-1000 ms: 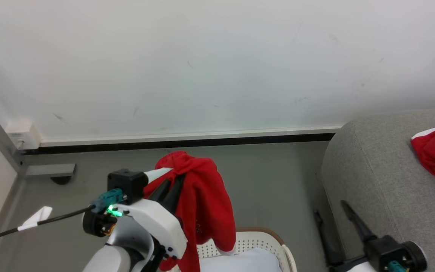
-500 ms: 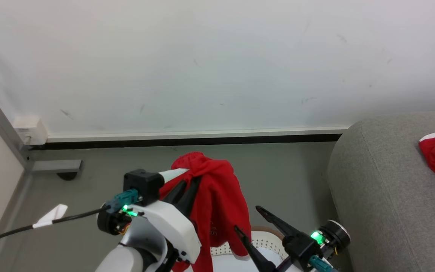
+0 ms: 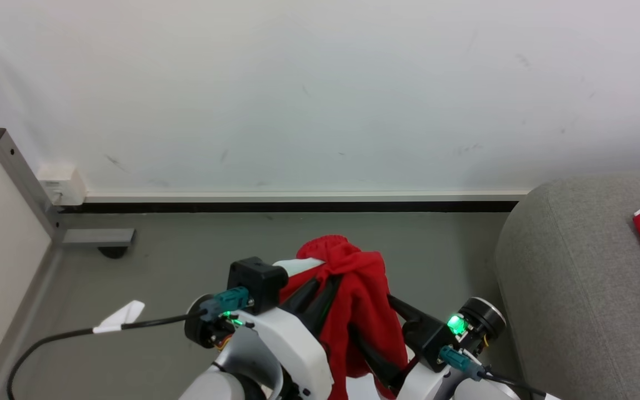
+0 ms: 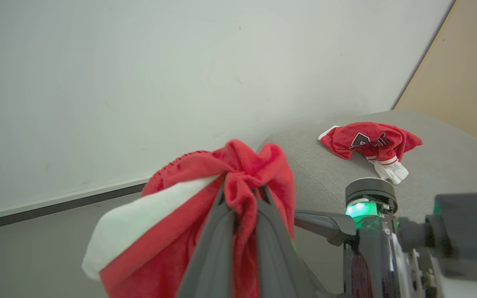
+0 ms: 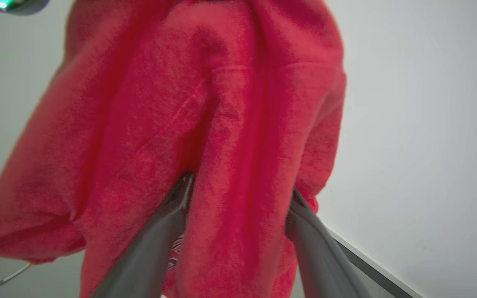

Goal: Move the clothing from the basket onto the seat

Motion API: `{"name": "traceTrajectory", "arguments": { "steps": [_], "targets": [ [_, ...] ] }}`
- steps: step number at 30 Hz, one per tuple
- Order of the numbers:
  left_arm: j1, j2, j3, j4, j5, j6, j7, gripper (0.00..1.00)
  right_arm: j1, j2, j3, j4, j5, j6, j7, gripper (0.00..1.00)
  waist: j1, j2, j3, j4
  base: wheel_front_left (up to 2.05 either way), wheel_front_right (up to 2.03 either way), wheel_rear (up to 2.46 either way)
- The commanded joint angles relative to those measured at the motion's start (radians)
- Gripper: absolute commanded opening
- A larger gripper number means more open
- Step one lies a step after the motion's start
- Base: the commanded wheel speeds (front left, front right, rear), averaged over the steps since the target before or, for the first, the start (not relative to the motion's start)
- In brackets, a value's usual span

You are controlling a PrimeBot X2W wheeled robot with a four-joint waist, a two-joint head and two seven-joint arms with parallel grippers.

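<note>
Head view: right gripper (image 3: 373, 319), a second ago low beside sofa (image 3: 575, 266), has swung in against hanging red garment (image 3: 353, 289). Right wrist view: jaws wide apart, fold of cloth between them, not yet pinched. Left gripper (image 4: 242, 191) clamped on bunched top, garment aloft, short of sofa. Probably two-handed carry or handover next. Second garment (image 4: 367, 140) already on sofa.

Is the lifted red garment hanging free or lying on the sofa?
Hanging free. The garment dangles bunched from the shut left gripper, clear of the sofa; the open right gripper straddles a fold.
</note>
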Motion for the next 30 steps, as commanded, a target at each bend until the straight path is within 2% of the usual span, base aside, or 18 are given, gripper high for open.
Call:
{"name": "traceTrajectory", "arguments": {
  "steps": [1,3,9,10,11,12,13,17,23,30],
  "targets": [
    [-0.006,-0.002,-0.004,-0.006,0.003,-0.004,0.000,0.00,-0.011,-0.004,0.015,0.020,0.013,-0.002,0.001,1.00,0.0000,0.0000,-0.001,0.004,0.00,0.00,0.00],
    [-0.009,-0.006,-0.010,-0.004,0.001,-0.006,0.001,0.00,-0.029,-0.004,0.027,0.029,0.060,-0.002,0.001,0.00,0.0000,0.0000,-0.002,0.010,0.00,0.00,0.00],
    [-0.005,0.003,-0.011,0.015,0.002,-0.004,-0.009,0.00,-0.046,-0.004,0.022,0.041,0.133,-0.002,0.001,0.00,0.0000,0.0000,0.002,0.013,0.00,0.00,0.00],
    [-0.005,0.006,-0.011,0.017,0.004,-0.004,-0.012,0.26,-0.046,-0.004,0.011,0.039,0.143,-0.002,0.001,0.00,0.0000,0.0000,0.003,0.011,0.00,0.00,0.00],
    [-0.003,0.007,-0.009,0.019,0.005,-0.003,-0.014,0.46,-0.046,-0.004,-0.003,0.037,0.153,-0.002,0.001,0.00,0.0000,0.0000,0.005,0.007,0.00,0.00,0.00],
    [0.000,0.009,-0.007,0.022,0.006,-0.001,-0.018,0.90,-0.047,-0.004,-0.015,0.035,0.160,-0.002,0.001,0.00,0.0000,0.0000,0.006,0.002,0.00,0.00,0.00],
    [0.003,0.011,-0.007,0.024,0.008,0.001,-0.019,1.00,-0.048,-0.004,-0.030,0.032,0.166,-0.002,0.001,0.00,0.0000,0.0000,0.008,-0.004,0.00,0.00,0.00],
    [0.007,0.022,-0.014,0.032,0.015,-0.006,-0.024,1.00,-0.051,-0.004,-0.103,0.023,0.164,-0.002,0.001,0.00,0.0000,0.0000,0.014,-0.035,0.00,0.00,0.00],
    [0.014,0.028,-0.027,0.040,0.014,-0.015,-0.045,1.00,-0.050,-0.006,-0.249,0.019,0.080,-0.002,0.000,0.00,0.0000,0.0000,0.029,-0.102,0.00,0.00,0.00],
    [0.014,0.011,-0.051,0.067,0.021,-0.028,-0.089,1.00,-0.046,-0.058,-0.398,-0.029,0.017,-0.002,0.000,0.00,0.0000,0.0000,0.051,-0.195,0.00,0.00,0.00]
  ]
}}
